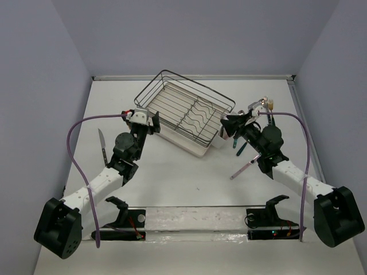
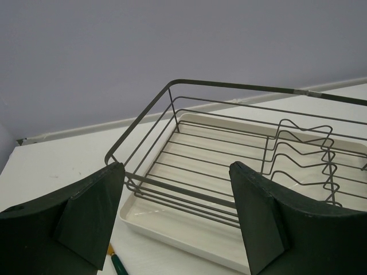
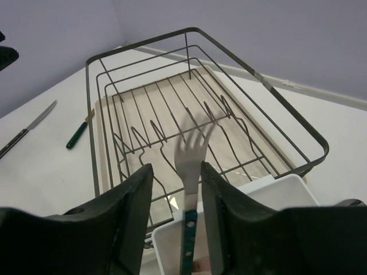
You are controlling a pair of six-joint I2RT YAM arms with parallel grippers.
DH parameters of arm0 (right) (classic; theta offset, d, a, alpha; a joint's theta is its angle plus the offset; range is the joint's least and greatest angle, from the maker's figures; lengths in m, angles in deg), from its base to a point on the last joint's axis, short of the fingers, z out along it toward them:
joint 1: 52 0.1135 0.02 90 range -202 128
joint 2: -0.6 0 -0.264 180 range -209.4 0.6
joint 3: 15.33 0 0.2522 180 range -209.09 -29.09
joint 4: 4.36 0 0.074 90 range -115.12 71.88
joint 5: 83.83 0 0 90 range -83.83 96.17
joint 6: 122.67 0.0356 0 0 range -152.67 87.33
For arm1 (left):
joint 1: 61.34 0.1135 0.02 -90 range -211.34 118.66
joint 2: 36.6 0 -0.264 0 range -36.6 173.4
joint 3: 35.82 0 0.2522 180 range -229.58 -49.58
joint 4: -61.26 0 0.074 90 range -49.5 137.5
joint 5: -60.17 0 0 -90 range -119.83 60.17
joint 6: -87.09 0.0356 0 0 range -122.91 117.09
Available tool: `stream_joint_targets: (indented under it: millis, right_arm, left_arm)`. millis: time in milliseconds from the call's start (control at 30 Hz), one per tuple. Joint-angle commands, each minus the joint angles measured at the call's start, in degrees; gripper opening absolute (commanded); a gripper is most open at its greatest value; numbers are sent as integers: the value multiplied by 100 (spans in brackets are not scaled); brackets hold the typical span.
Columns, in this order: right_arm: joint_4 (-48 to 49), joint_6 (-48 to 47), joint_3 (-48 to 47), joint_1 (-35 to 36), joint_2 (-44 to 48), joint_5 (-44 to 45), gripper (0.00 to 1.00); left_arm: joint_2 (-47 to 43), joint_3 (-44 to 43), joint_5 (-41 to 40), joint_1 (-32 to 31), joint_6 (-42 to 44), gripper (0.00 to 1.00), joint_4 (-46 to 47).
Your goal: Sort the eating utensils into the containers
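Note:
My right gripper (image 1: 226,122) (image 3: 176,169) hangs over the white cutlery holder (image 1: 217,141) (image 3: 279,190) on the rack's near right corner. Its jaws stand apart, wider than the teal-handled fork (image 3: 191,156) between them. The fork's head is blurred and leans by the right finger; its handle reaches down into the holder. My left gripper (image 1: 151,121) (image 2: 175,172) is open and empty at the rack's left corner. A knife (image 1: 102,144) (image 3: 28,129) lies left of the left arm. A teal-handled utensil (image 2: 118,264) (image 3: 77,134) lies below the left gripper.
The black wire dish rack (image 1: 189,109) (image 2: 189,86) (image 3: 200,31) sits on a white tray at the table's middle back. A pink-handled utensil (image 1: 243,165), teal-handled ones (image 1: 241,146) and a gold fork (image 1: 269,104) lie around the right arm.

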Motion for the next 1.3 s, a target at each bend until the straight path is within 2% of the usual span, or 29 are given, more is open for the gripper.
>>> stream_joint_targets:
  millis: [0, 167, 267, 333, 367, 400, 433, 467, 500, 533, 567, 600, 633, 700, 733, 767, 833, 933, 1000, 1067, 1267]
  right_arm:
    - [144, 36, -163, 30, 145, -33, 49]
    - [-92, -86, -294, 30, 576, 283, 60]
    - [-768, -244, -899, 30, 831, 327, 62]
    - [-1619, -245, -1724, 30, 867, 415, 65]
    - [-2371, -271, -2084, 30, 806, 633, 66]
    - [-2796, -263, -2914, 30, 727, 870, 68]
    - [-3235, -298, -3366, 30, 622, 1508, 69]
    - [-3631, -472, -3806, 30, 473, 1879, 71]
    - [-4497, -578, -4245, -126, 88, 2092, 73]
    - [-4940, -631, -5111, -311, -159, 2172, 74]
    - [-5884, -528, -5572, -565, -440, 2051, 74]
    - [-6303, -370, -6360, -1185, -1026, 1667, 74]
    - [-6681, -220, -6368, -1513, -1301, 1663, 74]
    - [-7419, 226, -7034, -2085, -1768, 945, 74]
    - [-7536, 316, -7123, -2540, -2127, 690, 73]
    - [-7616, 387, -7167, -2710, -2287, 340, 73]
    - [-7757, 545, -7142, -2948, -2595, 258, 71]
    - [-7784, 695, -7054, -3300, -3227, 81, 56]
    - [-7810, 591, -7106, -3362, -3720, 352, 50]
    - [-7827, 441, -7211, -3423, -4175, 782, 50]
    - [-8003, 160, -7816, -3757, -5196, 1100, 44]
  left_arm:
    - [-112, 78, 13, 54, 26, 86, 306]
    - [-112, 113, 40, 63, 9, 86, 315]
    - [-112, 130, 57, 63, -17, 86, 315]
    - [-112, 148, 57, 63, -35, 86, 315]
    - [-112, 157, 57, 63, -35, 86, 306]
    - [-120, 174, 57, 71, -52, 86, 323]
    - [-121, 192, 57, 63, -61, 86, 324]
    - [-129, 200, 57, 63, -79, 86, 332]
    - [-138, 218, 57, 63, -88, 86, 341]
    - [-147, 253, 57, 63, -105, 86, 350]
    - [-164, 262, 57, 71, -114, 86, 359]
    - [-173, 306, 57, 63, -132, 86, 376]
    - [-199, 323, 49, 63, -132, 86, 376]
    - [-287, 367, 14, 71, -132, 86, 394]
    - [-322, 411, 5, 72, -123, 86, 403]
    - [-349, 446, -13, 98, -106, 86, 403]
    - [-437, 508, -83, 133, -105, 86, 377]
    - [-472, 534, -197, 238, -132, 86, 315]
    - [-481, 526, -224, 317, -167, 86, 280]
    - [-481, 517, -224, 361, -184, 86, 271]
    - [-402, 473, -224, 616, -316, 86, 148]
